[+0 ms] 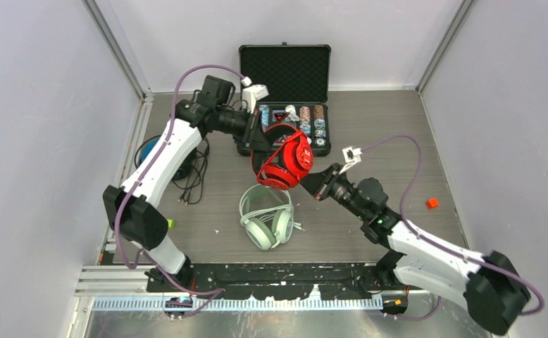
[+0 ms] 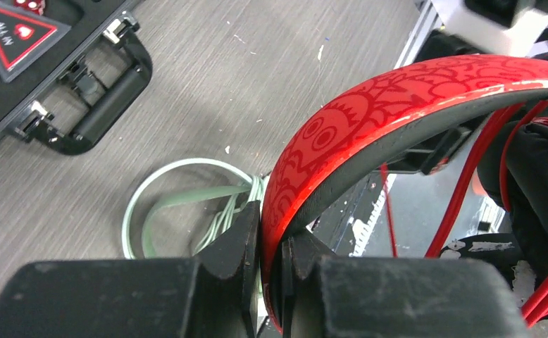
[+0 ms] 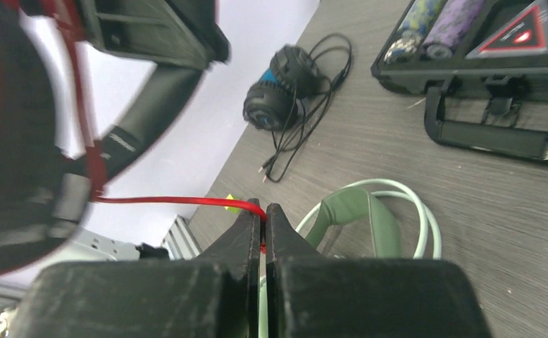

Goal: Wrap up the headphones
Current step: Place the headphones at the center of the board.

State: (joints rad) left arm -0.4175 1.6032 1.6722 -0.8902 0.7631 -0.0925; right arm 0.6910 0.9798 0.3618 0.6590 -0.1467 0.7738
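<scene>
Currently, left claw [image 2: 271,236] clenched on stiff glossy headband [image 2: 398,98] of red headphones [image 1: 285,160], held aloft frame centre above table [image 1: 398,141]; right claw [image 3: 265,215] pinching limp, thin red cable [image 3: 179,201]. Headband likely slippery; cable best hold for winding.

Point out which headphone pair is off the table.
The glossy red headphones: left fingers clamp their headband, right fingers pinch their red cable. The pale mint-green pair and the bulky black pair lie on the table.

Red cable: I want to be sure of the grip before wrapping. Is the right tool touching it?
Touching. The right wrist view shows the red cable running straight into the right tool, pinched between its shut tips.
</scene>
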